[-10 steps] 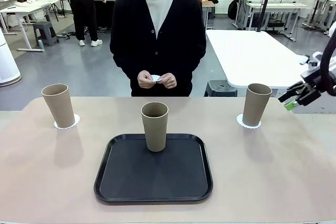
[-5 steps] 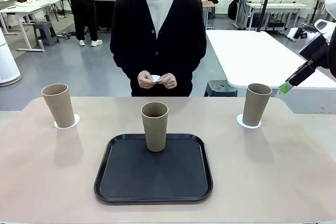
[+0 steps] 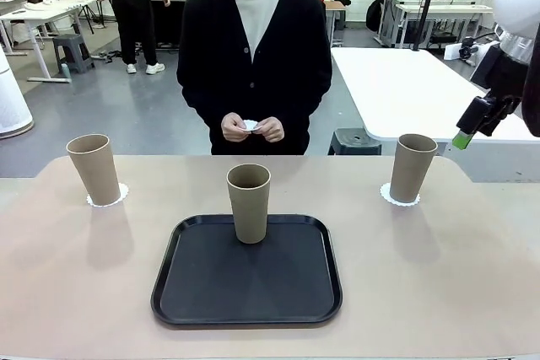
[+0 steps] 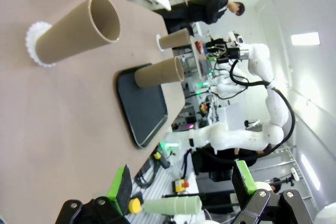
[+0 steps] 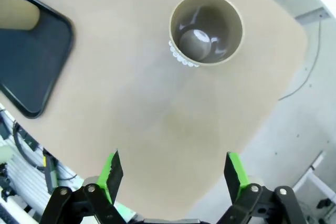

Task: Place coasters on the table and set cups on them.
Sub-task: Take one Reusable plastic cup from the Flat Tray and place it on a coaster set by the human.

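The right pincer hangs high, to the outer side of the right cup. Its wrist view shows what the front view cannot: the fingers are spread wide and empty. Straight ahead of them, well apart, this cup stands on the right coaster on the table.

The left pincer is also wide and empty. Far ahead of it the left cup stands on the left coaster. The middle cup is beyond, on the tray. The person's hands hold a small white piece.
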Tool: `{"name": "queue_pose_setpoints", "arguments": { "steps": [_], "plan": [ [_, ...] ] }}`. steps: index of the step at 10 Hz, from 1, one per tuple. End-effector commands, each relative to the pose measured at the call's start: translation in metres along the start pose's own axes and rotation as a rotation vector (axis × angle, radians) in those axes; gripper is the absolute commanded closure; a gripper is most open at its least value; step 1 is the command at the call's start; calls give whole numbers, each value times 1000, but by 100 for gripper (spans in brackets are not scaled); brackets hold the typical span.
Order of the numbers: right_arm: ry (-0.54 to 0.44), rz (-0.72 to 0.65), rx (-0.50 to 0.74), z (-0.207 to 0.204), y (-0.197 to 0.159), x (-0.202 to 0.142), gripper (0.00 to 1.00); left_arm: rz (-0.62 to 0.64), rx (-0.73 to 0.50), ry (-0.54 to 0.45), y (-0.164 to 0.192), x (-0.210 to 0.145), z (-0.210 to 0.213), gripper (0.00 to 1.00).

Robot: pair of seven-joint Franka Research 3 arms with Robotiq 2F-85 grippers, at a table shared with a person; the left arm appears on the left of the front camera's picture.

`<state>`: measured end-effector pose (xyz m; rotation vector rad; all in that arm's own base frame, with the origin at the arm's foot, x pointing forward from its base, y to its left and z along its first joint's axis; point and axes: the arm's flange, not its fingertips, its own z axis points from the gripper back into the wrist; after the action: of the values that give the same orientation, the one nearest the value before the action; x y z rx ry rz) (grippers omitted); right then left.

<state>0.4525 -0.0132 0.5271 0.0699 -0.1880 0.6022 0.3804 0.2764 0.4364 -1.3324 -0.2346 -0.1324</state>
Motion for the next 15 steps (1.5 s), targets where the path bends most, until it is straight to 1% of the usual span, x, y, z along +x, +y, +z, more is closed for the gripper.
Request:
{"name": "queue_pose_setpoints", "arguments": {
  "steps": [1,11,12,13,14,15],
  "plan": [
    [-43,21,-29,1,-6,0,0,3,-6,-3,-3,0,1,0],
    [-43,21,-29,1,-6,0,0,3,-6,-3,-3,0,1,0],
    [-42,8,-6,3,-5,2,0,3,-6,-3,-3,0,1,0],
    [-249,-264,193,21,-20,-10,0,3,-6,-3,-3,0,1,0],
    [-277,-359,484,21,-34,-22,0,3,-6,-3,-3,0,1,0],
    [-271,-546,666,16,-51,-33,0,3,-6,-3,-3,0,1,0]
  ]
}}
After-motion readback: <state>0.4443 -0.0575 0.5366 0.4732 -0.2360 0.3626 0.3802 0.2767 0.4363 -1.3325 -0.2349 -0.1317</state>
